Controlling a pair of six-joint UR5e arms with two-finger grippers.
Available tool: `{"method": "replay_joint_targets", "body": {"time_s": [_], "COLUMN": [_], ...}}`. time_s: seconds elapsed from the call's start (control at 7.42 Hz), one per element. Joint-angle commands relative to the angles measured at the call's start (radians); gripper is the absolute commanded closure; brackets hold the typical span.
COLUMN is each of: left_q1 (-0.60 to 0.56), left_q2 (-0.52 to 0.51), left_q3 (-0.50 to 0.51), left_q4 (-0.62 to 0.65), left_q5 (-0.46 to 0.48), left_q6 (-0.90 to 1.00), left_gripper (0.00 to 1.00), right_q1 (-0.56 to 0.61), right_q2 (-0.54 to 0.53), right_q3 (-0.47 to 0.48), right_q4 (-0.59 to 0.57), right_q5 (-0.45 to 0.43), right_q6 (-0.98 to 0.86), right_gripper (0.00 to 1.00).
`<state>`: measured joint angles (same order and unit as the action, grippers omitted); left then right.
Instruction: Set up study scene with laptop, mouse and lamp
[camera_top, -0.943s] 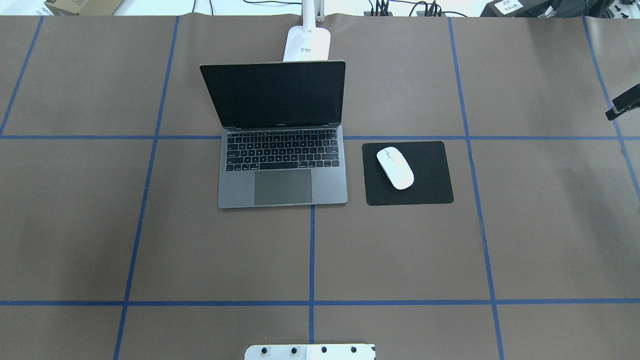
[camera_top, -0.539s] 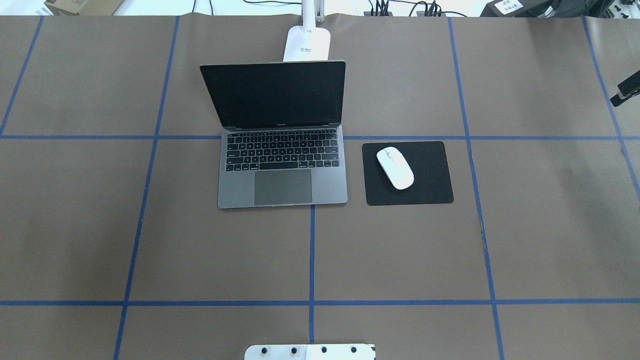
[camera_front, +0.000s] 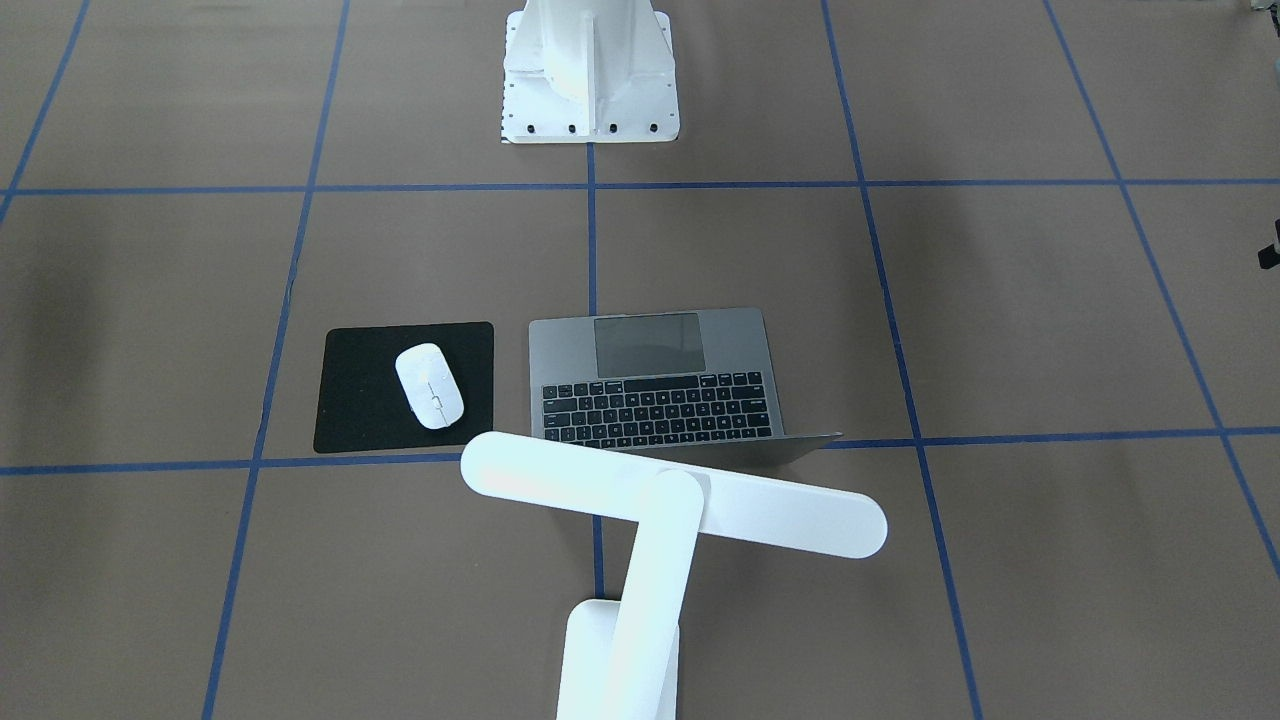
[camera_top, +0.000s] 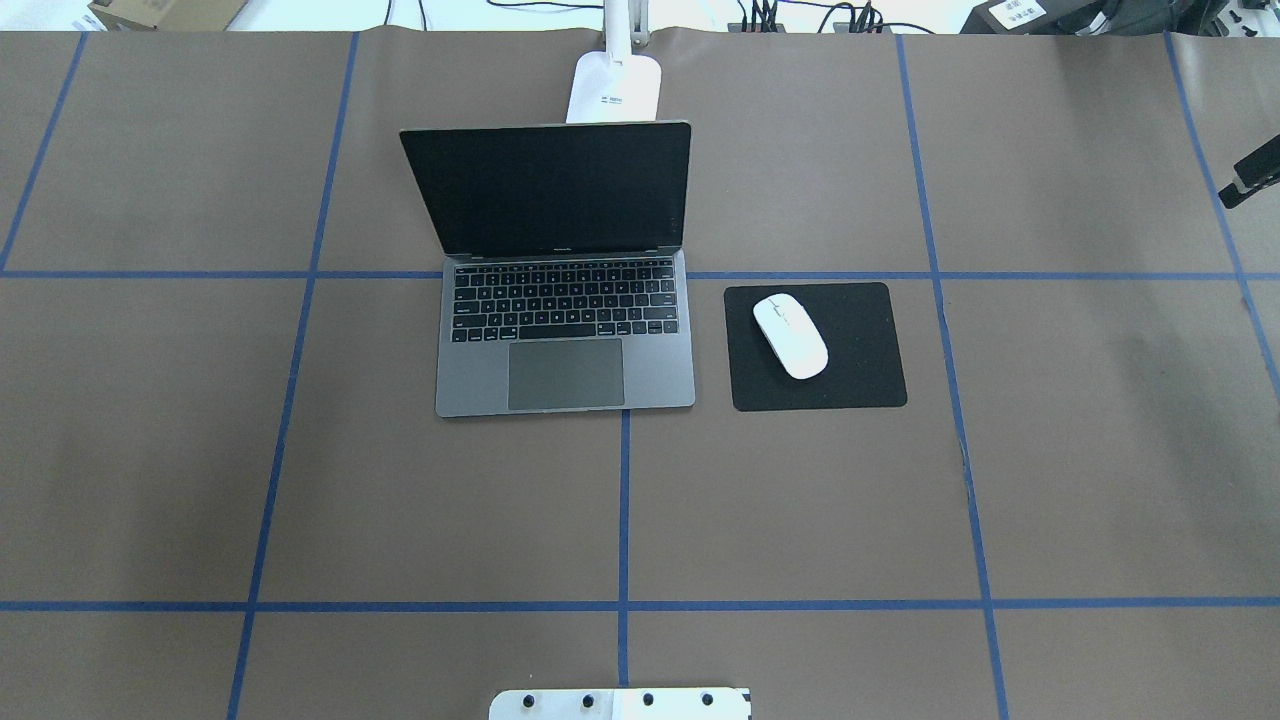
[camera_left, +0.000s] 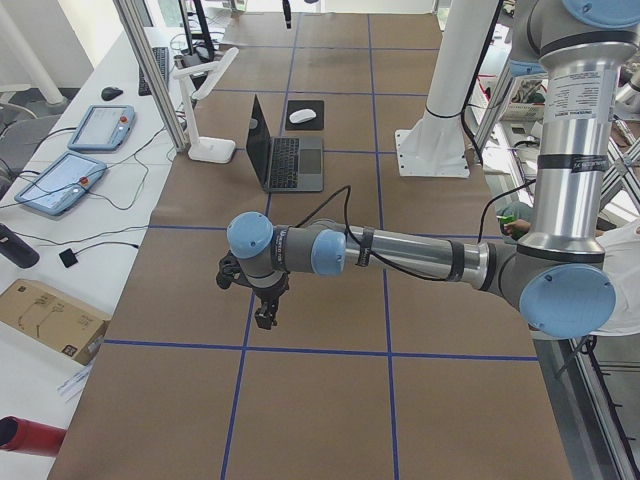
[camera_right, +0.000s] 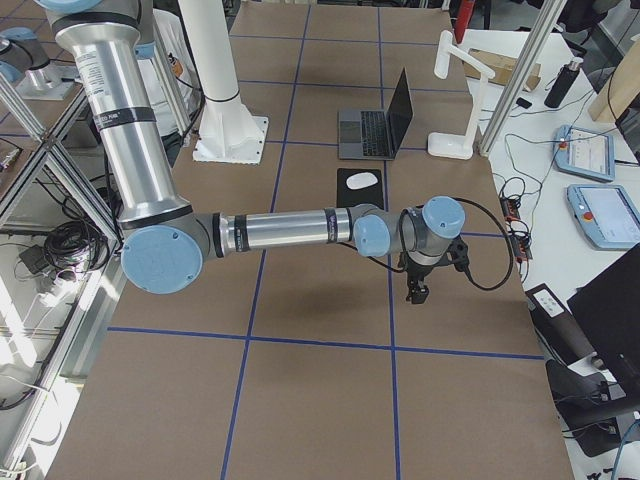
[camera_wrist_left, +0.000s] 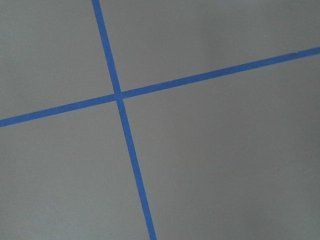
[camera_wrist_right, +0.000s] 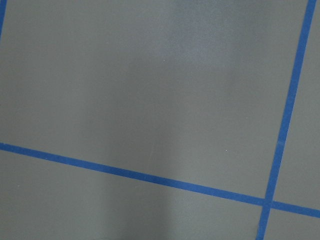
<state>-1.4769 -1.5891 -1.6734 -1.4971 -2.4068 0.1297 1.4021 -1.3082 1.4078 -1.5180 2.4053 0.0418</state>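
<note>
At the right edge of the overhead view, the dark end piece of the right arm (camera_top: 1256, 173) sits a little higher in the frame than half a second ago; nothing else has shifted.

The laptop (camera_top: 565, 300) stands open in the upper middle of that view, screen dark, keyboard and trackpad toward the bottom of the frame. Just to its right the mouse (camera_top: 790, 336) lies slightly askew on a black mouse pad (camera_top: 855, 375), pad and laptop apart by a narrow strip of table (camera_top: 1100, 450). Behind the screen, at the top edge, is the lamp (camera_top: 614, 88); in the front-facing view its long bar head reaches across the laptop's lid edge. The white pedestal (camera_front: 590, 70) stands at the top of the front-facing view.

Both arms are well apart from these things. The left gripper (camera_left: 264, 320) points down over bare table in the middle of the left side view; the right gripper (camera_right: 413, 296) does likewise in the right side view. Whether either one's fingers are spread or closed, I cannot tell. Both wrist views show only brown cover and blue tape (camera_wrist_left: 119, 95).
</note>
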Motion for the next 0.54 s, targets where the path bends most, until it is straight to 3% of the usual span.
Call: {"method": "replay_joint_targets", "body": {"time_s": [0.0, 0.4], "left_q1": [0.0, 0.001], "left_q2": [-0.002, -0.018], "left_q3": [-0.003, -0.038], "left_q4": [0.0, 0.0], "left_q5": [0.0, 0.0], "left_q6": [0.001, -0.001], "left_gripper": [0.0, 0.01], "right_q1": [0.0, 0.005], "right_q2": [-0.008, -0.016], "right_q3": [0.0, 0.008], "right_q4": [0.005, 0.009], "right_q5": [0.0, -0.002], "right_q6": [0.001, 0.0], "right_gripper": [0.02, 0.02]}}
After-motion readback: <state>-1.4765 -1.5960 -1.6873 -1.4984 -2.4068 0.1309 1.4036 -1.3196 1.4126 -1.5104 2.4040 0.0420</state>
